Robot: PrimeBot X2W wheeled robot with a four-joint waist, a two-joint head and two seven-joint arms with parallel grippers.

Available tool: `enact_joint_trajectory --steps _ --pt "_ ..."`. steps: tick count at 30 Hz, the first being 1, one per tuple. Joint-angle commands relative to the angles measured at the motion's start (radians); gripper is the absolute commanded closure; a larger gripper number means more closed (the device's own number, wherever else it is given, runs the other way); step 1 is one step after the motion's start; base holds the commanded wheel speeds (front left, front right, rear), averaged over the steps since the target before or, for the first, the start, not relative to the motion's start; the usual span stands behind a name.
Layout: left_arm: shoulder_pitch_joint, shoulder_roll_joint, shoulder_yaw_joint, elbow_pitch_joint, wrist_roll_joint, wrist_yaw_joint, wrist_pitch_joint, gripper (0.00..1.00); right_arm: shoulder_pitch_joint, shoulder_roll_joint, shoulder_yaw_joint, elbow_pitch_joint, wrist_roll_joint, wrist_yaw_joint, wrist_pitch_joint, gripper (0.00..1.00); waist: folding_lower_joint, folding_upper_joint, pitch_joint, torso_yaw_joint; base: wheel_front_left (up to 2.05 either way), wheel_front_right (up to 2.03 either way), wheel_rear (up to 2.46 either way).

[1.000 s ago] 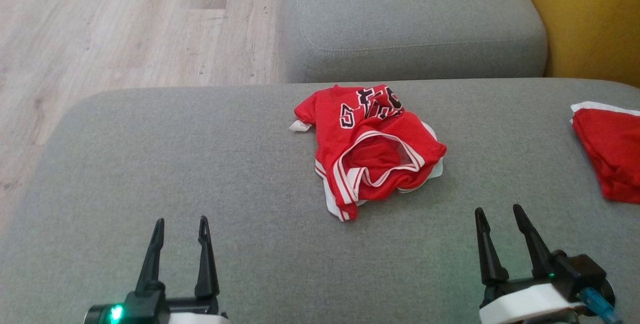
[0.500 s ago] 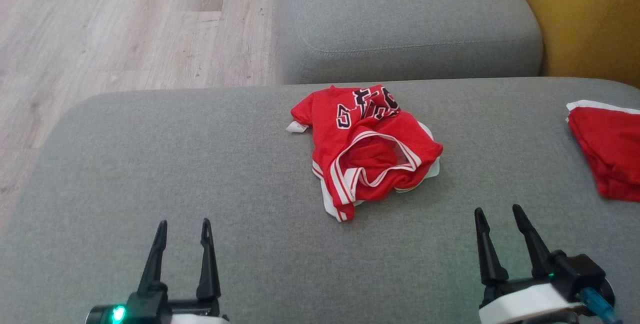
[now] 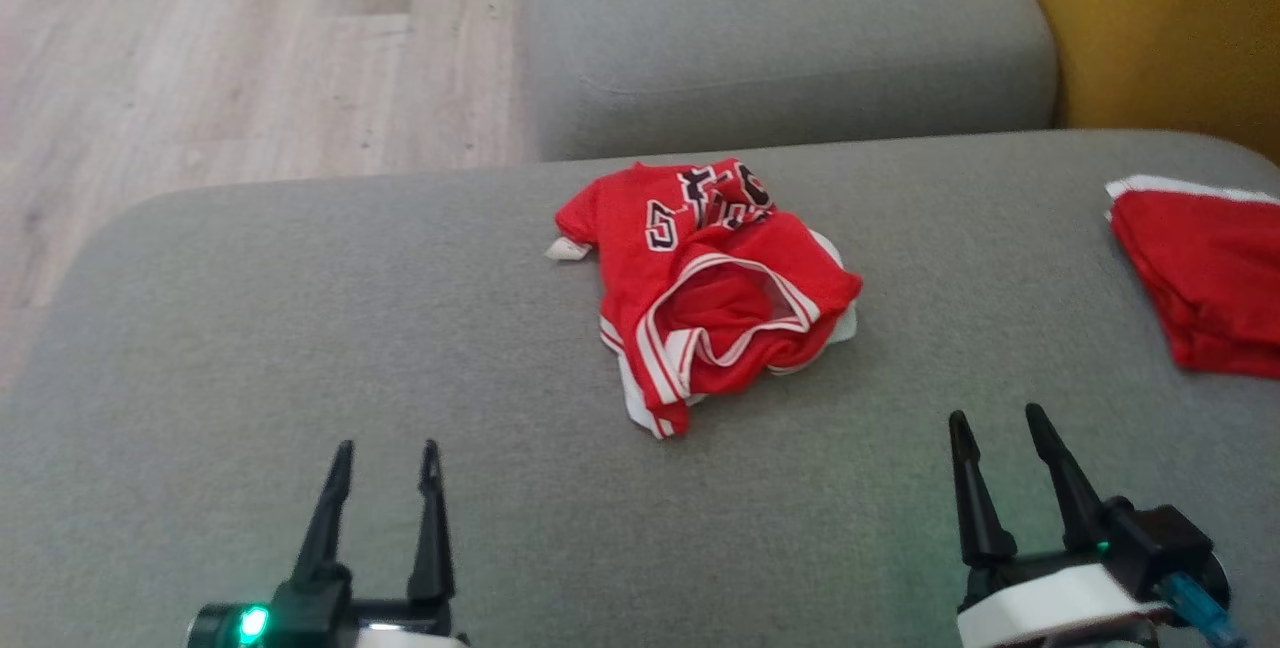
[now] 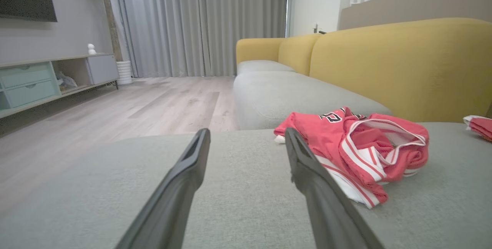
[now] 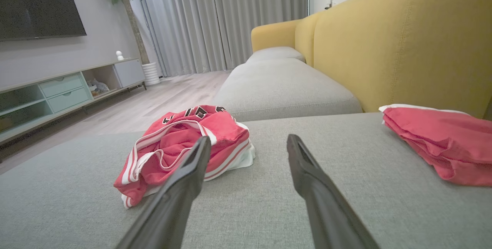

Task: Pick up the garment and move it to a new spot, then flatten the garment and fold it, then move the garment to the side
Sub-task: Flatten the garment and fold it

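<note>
The garment (image 3: 710,288) is a crumpled red jersey with white trim and dark lettering, bunched in a heap on the grey sofa cushion (image 3: 300,328). It lies right of centre in the left wrist view (image 4: 357,145) and left of centre in the right wrist view (image 5: 184,141). My left gripper (image 3: 385,453) hovers open near the cushion's front, well to the left of the garment, nothing between its fingers. At the lower right, my right gripper (image 3: 995,423) is also open and empty, a little nearer than the garment and to its right.
A second red cloth (image 3: 1205,278) lies folded at the cushion's right edge. Another grey cushion (image 3: 790,38) sits beyond, with the yellow sofa back (image 3: 1170,18) at the right. Wood floor (image 3: 200,48) lies off the left edge.
The head camera has shifted, so the whole scene slides left and slightly up in the picture. The left gripper has moved a little right. The garment lies as before.
</note>
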Motion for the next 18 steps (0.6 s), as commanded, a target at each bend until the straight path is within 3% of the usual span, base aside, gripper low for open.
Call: enact_joint_trajectory --steps 1,9,18 --pt "-0.081 -0.001 0.008 -0.016 0.003 -0.012 -0.010 0.00 -0.057 -0.005 0.032 -0.044 -0.004 -0.001 -0.002 0.00 0.0000 -0.0001 0.022 -0.028 0.00 0.00 0.00" --pt "-0.293 -0.001 -0.128 0.092 0.034 -0.104 -0.010 0.00 -0.126 -0.004 0.079 -0.077 0.002 -0.001 -0.002 0.00 0.0000 -0.0001 0.147 -0.143 0.00 0.00 0.00" --pt "-0.539 -0.001 -0.264 0.299 0.052 -0.152 -0.010 0.00 -0.202 -0.004 0.093 -0.090 0.007 -0.001 -0.002 0.00 0.0000 -0.0001 0.264 -0.258 0.00 0.00 0.00"
